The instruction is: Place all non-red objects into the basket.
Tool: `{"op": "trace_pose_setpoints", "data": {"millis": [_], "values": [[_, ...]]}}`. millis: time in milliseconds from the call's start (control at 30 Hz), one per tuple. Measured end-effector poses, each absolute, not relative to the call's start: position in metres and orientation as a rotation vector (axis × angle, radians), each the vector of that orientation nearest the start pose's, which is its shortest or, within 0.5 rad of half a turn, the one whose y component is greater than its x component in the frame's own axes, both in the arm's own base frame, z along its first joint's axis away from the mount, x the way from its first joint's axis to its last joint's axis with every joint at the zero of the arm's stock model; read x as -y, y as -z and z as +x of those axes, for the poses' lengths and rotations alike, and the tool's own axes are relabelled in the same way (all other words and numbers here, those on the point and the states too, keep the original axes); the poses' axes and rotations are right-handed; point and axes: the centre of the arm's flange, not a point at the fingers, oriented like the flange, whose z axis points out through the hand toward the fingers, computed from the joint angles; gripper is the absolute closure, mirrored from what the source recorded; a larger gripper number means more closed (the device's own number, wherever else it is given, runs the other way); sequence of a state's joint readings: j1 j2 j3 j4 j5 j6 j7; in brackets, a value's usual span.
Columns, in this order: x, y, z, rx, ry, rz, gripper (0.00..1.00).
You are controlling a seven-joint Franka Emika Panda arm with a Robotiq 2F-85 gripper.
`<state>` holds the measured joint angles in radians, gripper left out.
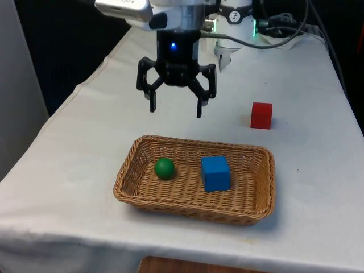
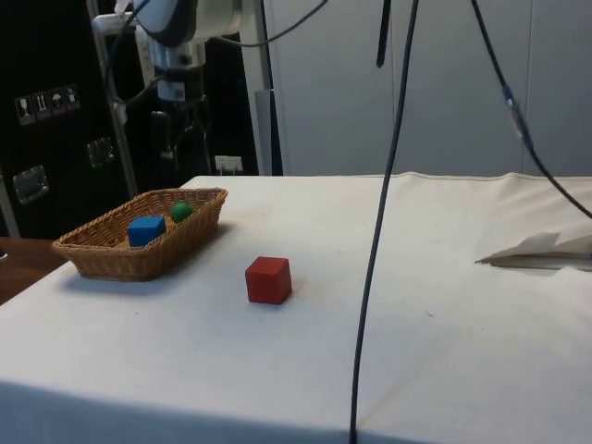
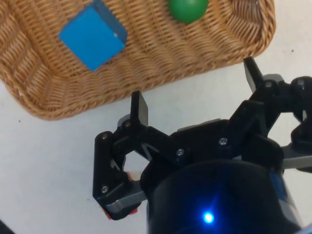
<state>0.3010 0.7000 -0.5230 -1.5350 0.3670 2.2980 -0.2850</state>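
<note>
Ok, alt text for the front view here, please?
A wicker basket on the white-clothed table holds a green ball and a blue cube. The black gripper hangs open and empty above its far rim; a red cube sits outside.

The front view faces the table's length, the side view crosses it, and both share the basket [image 1: 131, 170] [image 2: 111, 259].
</note>
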Motion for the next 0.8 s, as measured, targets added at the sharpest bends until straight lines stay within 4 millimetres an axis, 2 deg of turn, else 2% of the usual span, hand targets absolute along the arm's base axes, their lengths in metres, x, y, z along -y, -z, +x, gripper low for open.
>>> {"op": "trace_pose_setpoints", "data": {"millis": [800], "values": [[0.071, -0.346, 0.665, -0.047, 0.248, -3.121, 0.0]]}}
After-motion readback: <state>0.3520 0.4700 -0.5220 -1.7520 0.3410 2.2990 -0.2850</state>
